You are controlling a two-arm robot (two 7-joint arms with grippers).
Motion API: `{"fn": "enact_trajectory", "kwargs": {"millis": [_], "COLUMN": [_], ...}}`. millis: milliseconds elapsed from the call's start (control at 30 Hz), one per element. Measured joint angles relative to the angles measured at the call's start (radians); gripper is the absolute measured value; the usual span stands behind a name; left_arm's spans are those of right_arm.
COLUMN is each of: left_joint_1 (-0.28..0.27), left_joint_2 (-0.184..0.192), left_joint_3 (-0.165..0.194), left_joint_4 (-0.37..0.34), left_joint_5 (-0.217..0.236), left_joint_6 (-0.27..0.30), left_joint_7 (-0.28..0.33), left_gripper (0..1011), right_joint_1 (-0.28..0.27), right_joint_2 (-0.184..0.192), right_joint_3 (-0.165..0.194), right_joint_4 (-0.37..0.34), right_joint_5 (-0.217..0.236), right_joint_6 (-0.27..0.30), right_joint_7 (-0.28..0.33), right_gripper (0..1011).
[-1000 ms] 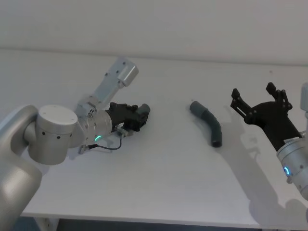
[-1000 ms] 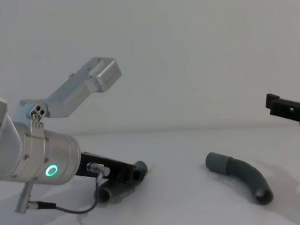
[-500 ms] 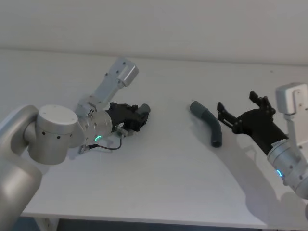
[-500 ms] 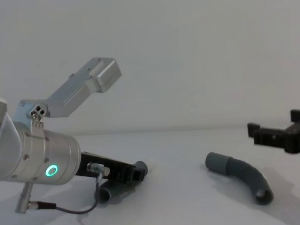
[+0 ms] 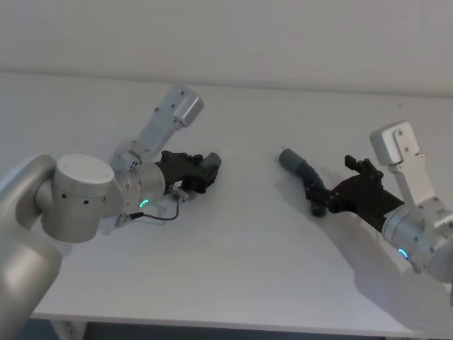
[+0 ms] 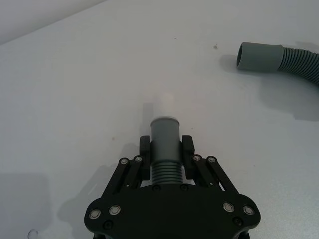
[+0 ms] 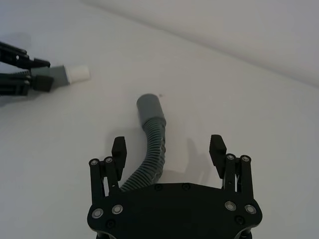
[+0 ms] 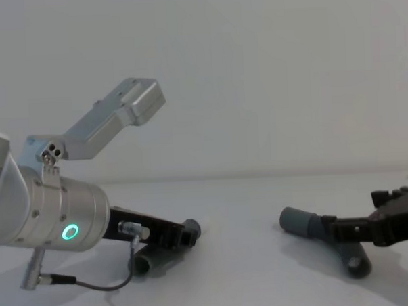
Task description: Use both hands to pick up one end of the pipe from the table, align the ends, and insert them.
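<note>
On the white table [image 5: 233, 255] the pipe lies in two pieces. My left gripper [image 5: 207, 170] rests low on the table, shut on the smooth cuff of the left piece [image 6: 164, 133]. That piece's whitish plug tip [image 6: 160, 102] sticks out past the fingers. The right piece [image 5: 303, 168] is curved and dark grey, and its smooth socket cuff [image 7: 149, 107] points toward the left gripper. My right gripper [image 7: 168, 147] is open and still a little above the table, one finger over this piece's ribbed middle [image 8: 309, 224] and the other off to its right, not closed on it.
A thin black cable [image 5: 159, 218] loops on the table beside the left wrist. The table's front edge [image 5: 212, 327] runs well away from both grippers. Bare white surface lies between the two pieces.
My right gripper has swung left and dropped from above the table's right side to just above the right pipe piece. The left gripper and its piece have not moved.
</note>
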Motion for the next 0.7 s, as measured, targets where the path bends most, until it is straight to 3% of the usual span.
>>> {"fn": "enact_trajectory", "kwargs": {"millis": [233,700], "left_joint_1": [0.000,0.000], "left_joint_2": [0.000,0.000], "left_joint_3": [0.000,0.000], "left_joint_4": [0.000,0.000], "left_joint_5": [0.000,0.000], "left_joint_6": [0.000,0.000], "left_joint_7": [0.000,0.000], "left_gripper": [354,354], "right_joint_1": [0.045,0.104], "right_joint_2": [-0.014,-0.050], "right_joint_3": [-0.003,-0.004], "right_joint_4": [0.021,0.050], "right_joint_5": [0.022,0.038], "right_joint_6": [0.113,0.228], "right_joint_7": [0.034,0.056], "right_gripper": [1010,1010]}}
